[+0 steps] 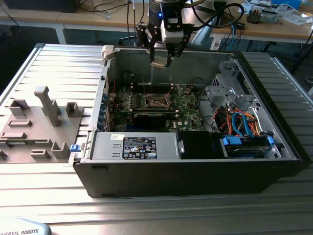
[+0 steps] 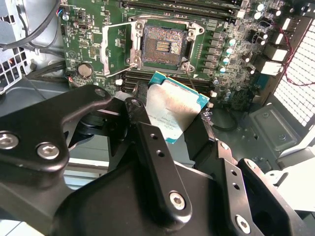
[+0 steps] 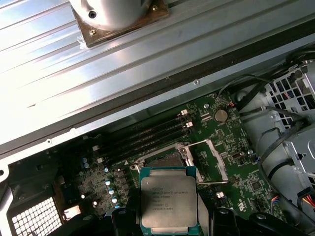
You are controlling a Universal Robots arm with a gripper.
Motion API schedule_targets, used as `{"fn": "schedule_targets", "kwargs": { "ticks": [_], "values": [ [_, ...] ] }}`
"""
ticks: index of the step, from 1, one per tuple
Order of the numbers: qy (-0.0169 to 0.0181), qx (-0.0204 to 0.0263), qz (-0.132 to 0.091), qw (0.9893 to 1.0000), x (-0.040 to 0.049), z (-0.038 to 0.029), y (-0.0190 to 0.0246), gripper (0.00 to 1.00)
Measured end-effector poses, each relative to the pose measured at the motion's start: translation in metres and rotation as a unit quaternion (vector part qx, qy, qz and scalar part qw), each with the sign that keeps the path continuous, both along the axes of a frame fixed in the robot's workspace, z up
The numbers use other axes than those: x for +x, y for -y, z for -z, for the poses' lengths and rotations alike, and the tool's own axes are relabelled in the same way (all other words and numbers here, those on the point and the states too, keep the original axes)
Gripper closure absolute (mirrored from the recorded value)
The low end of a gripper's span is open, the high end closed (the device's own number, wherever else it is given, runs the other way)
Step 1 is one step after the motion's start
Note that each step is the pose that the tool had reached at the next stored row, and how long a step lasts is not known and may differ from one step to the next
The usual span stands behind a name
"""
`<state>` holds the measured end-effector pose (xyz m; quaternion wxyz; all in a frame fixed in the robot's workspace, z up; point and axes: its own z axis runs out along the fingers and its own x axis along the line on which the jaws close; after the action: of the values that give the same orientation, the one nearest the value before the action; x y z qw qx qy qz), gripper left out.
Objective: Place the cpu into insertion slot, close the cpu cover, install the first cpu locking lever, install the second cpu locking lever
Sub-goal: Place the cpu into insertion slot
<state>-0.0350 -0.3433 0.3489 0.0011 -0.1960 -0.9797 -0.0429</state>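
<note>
Gripper (image 1: 161, 59) is gripping the cpu (image 3: 169, 199) by two edges, jaws closed on it, lettered face visible, holding it above the uncovered insertion slot (image 2: 161, 45) inside the open computer case (image 1: 195, 176).

Silvery-grey cpu (image 3: 169, 201), green motherboard (image 3: 241, 172)
</note>
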Motion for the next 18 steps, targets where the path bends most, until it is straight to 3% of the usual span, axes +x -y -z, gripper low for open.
{"fn": "schedule_targets", "kwargs": {
  "ticks": [18],
  "values": [
    [0.0, 0.0, 0.006, 1.0, 0.0, 0.0001, 0.0, 0.46]
  ]
}}
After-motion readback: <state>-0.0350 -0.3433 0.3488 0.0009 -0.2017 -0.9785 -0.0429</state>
